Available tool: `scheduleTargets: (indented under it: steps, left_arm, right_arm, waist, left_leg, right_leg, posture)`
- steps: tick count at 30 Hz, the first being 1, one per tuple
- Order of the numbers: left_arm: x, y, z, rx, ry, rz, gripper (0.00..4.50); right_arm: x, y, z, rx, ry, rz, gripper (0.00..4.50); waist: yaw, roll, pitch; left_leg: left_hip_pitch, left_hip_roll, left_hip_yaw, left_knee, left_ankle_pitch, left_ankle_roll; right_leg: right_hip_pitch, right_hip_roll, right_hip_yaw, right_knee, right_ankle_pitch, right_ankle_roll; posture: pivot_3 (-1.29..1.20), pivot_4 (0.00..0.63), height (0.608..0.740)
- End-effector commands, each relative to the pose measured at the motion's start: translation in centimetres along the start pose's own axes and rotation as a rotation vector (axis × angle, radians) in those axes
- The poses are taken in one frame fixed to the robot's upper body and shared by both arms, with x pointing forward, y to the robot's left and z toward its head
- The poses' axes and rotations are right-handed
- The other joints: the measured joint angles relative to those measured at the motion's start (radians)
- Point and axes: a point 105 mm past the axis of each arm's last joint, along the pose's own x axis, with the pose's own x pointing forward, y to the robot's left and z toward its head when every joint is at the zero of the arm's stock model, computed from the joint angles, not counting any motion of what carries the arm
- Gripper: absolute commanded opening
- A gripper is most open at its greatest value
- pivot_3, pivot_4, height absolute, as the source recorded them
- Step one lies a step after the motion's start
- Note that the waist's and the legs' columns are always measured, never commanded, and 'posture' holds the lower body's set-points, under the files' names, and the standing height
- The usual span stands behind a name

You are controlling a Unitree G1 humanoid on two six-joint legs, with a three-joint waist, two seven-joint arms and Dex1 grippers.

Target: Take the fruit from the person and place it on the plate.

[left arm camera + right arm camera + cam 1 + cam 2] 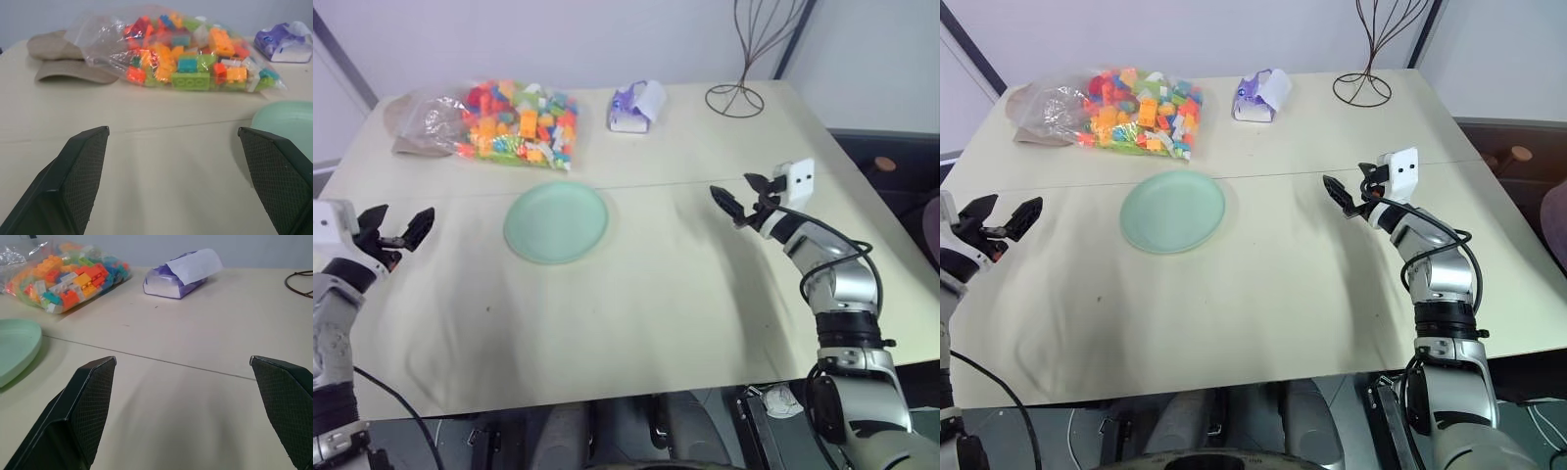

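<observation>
Plate (556,222): between both grippers on the table (656,294), somewhat nearer the left.
Left gripper (403,231): spread, empty.
Right gripper (741,198): spread, empty, aimed toward the far side of the table.
Fruit: not yet offered.

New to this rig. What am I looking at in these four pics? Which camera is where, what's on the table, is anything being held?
It is a humanoid robot with two arms, each ending in a two-fingered black claw. Two pictures come from its head, looking down over a beige table. The other two come from cameras on the wrists, looking out between each claw's fingers.

The left claw and the right claw both hover open above the table, holding nothing.

On the table: a pale green plate, bare; behind it a clear bag of coloured toy blocks; a purple-and-white tissue pack; and a wire stand at the far edge.
</observation>
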Motion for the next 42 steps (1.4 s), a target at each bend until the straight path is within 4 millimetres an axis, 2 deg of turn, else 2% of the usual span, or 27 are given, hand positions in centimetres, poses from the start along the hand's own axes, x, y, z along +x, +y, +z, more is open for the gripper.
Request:
scheduleTargets:
  steps: [1,11,42]
  left_arm:
    - [-0.38,0.32,1.57,0.041,-0.050,0.011,4.40]
    - [-0.23,-0.30,1.06,0.053,-0.031,-0.007,4.40]
    - [0.12,-0.55,1.15,0.072,-0.032,-0.017,4.40]
  right_arm:
    - [-0.32,-0.26,1.78,-0.046,-0.055,-0.005,4.50]
    - [-0.54,-0.65,1.09,-0.046,-0.029,-0.020,4.50]
    - [-0.49,-0.21,1.24,-0.044,-0.032,-0.018,4.50]
  waist:
    - [0.001,0.000,0.000]
    - [-0.001,0.000,0.000]
    - [-0.001,0.000,0.000]
  left_leg:
    - [0.000,0.000,0.000,0.000,0.000,0.000]
    - [0.000,0.000,0.000,0.000,0.000,0.000]
    - [0.000,0.000,0.000,0.000,0.000,0.000]
  right_leg:
    - [0.000,0.000,0.000,0.000,0.000,0.000]
    - [0.000,0.000,0.000,0.000,0.000,0.000]
    - [0.000,0.000,0.000,0.000,0.000,0.000]
  posture:
    - [0.00,0.150,0.740]
    - [0.00,0.150,0.740]
    - [0.00,0.150,0.740]
